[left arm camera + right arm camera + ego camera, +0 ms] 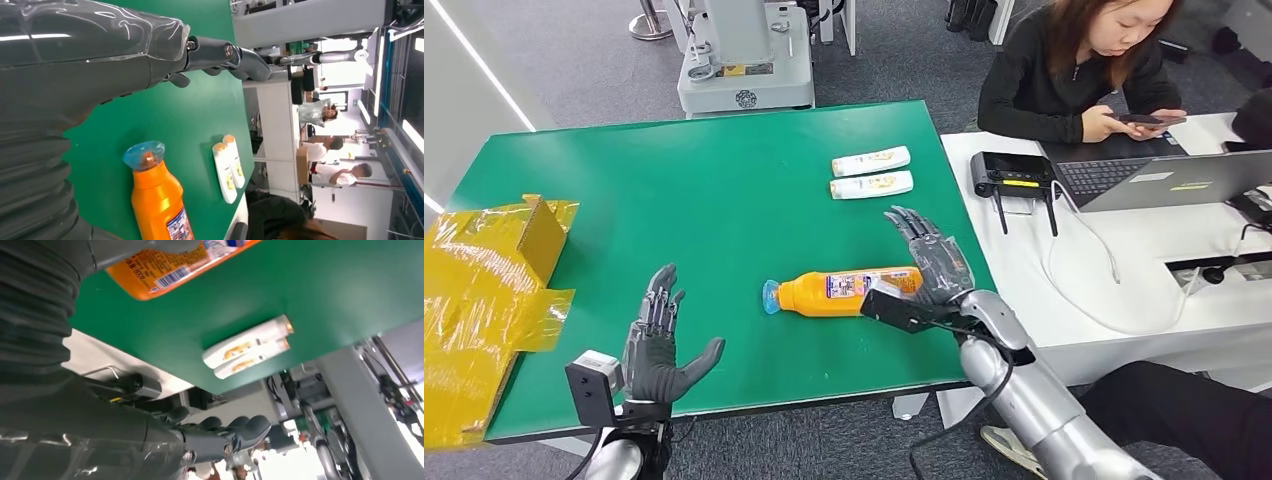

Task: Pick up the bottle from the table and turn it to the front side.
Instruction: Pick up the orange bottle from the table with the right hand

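The right hand [934,262] is spread open beside the base of the orange bottle [839,293] (contact unclear), which lies on its side near the green table's [704,190] front edge. The left hand [656,345] hovers open, holding nothing.

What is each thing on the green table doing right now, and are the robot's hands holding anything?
Orange plastic bottle: lying on its side, blue cap on, not held.
Two white tubes: lying flat, side by side.
Cardboard box covered in yellow tape: lying at the table's edge.
Right hand: open, by the bottle's base.
Left hand: open, holding nothing.
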Motion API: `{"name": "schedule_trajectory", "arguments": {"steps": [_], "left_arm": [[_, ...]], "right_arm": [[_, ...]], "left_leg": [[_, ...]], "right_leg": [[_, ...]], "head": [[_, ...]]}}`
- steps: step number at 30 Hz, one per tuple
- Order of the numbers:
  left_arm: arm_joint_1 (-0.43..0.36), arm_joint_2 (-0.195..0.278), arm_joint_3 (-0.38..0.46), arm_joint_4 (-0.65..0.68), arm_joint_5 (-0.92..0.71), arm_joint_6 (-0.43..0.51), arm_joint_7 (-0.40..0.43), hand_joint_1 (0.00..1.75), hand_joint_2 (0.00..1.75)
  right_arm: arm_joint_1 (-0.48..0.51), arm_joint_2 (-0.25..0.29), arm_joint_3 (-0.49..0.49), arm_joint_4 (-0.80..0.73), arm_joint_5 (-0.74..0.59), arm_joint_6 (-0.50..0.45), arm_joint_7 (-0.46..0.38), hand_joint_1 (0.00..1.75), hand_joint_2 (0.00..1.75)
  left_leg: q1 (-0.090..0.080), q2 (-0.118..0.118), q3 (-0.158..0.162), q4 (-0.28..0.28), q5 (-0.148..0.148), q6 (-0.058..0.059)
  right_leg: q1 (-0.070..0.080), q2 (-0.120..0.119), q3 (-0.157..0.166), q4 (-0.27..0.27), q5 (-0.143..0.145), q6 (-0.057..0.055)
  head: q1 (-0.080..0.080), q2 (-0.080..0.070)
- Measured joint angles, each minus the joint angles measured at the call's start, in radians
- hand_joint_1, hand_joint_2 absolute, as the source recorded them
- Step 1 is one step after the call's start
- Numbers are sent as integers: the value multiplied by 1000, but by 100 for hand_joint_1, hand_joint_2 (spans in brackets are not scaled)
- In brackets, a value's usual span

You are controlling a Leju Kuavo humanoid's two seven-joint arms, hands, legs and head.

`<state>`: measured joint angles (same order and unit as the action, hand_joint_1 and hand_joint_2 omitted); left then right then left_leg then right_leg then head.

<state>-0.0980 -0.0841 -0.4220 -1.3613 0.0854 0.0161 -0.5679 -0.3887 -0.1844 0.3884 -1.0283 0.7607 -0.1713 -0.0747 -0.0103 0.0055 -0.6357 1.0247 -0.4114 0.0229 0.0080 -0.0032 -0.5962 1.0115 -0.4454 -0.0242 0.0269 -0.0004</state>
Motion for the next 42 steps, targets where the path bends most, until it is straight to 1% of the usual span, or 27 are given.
{"name": "schedule_trajectory", "arguments": {"steps": [3, 7, 11, 15, 22, 25, 29, 31, 35, 42], "left_arm": [[-1, -1, -4, 6, -1, -3, 0, 0, 175], [-4, -1, -5, 11, -1, -3, 1, 0, 175], [-8, -1, -7, 17, -2, -7, 1, 0, 175], [-11, -1, -12, 23, 0, -9, 5, 0, 175], [-11, -1, -12, 24, 1, -9, 20, 0, 175], [-11, -1, -12, 24, -3, -4, 28, 0, 175], [-10, 1, -12, 24, -13, 4, 33, 0, 175], [-10, 2, -12, 24, -16, 5, 33, 0, 175], [-10, 2, -12, 24, -20, 5, 33, 0, 175], [-11, 2, -12, 24, -21, 5, 33, 0, 175]], "right_arm": [[-31, -1, 1, 63, 0, 6, -1, 0, 175], [-51, -1, 4, 108, -2, 11, -2, 0, 175], [-68, 0, 11, 146, -17, 68, -2, 0, 175], [-97, 7, 34, 208, 2, 127, 18, 0, 175], [-176, 37, 79, 333, 37, 156, 28, 0, 175], [-203, 53, 91, 377, 11, 165, -4, 0, 175], [-219, 79, 83, 422, -114, 199, -95, 0, 175], [-230, 91, 82, 447, -131, 204, -96, 0, 175], [-258, 112, 87, 491, -122, 207, -81, 0, 175], [-278, 125, 93, 528, -122, 204, -75, 0, 175]], "left_leg": [[-1, 0, 0, 0, 0, 0], [-1, 0, 0, 0, 0, 0], [-1, 0, -1, 0, 0, 0], [-1, 0, -2, 0, 0, 0], [-1, 0, -1, 0, 0, 0], [-1, -1, -2, 0, 0, 0], [-1, -1, -2, 0, 0, 0], [-1, -1, -2, 0, 0, 0], [-1, -1, -2, 0, 0, 0], [-1, -1, -2, 0, 0, 1]], "right_leg": [[-1, -1, 0, 0, 0, 0], [-1, 0, 0, 0, 0, 0], [-1, -1, -1, 0, 0, 0], [-1, -1, -1, 0, 0, 0], [-1, -1, -1, 0, 0, 0], [-1, -1, -1, 0, 0, 1], [-1, -1, -1, 0, 0, 0], [-1, -1, -1, 0, 0, 0], [-1, -1, -1, 0, 0, 0], [-1, -1, -2, 0, 0, 0]], "head": [[0, 0], [0, 0], [0, 0], [0, 0], [0, 0], [0, 0], [0, 0], [0, 0], [0, 0], [0, 0]]}}
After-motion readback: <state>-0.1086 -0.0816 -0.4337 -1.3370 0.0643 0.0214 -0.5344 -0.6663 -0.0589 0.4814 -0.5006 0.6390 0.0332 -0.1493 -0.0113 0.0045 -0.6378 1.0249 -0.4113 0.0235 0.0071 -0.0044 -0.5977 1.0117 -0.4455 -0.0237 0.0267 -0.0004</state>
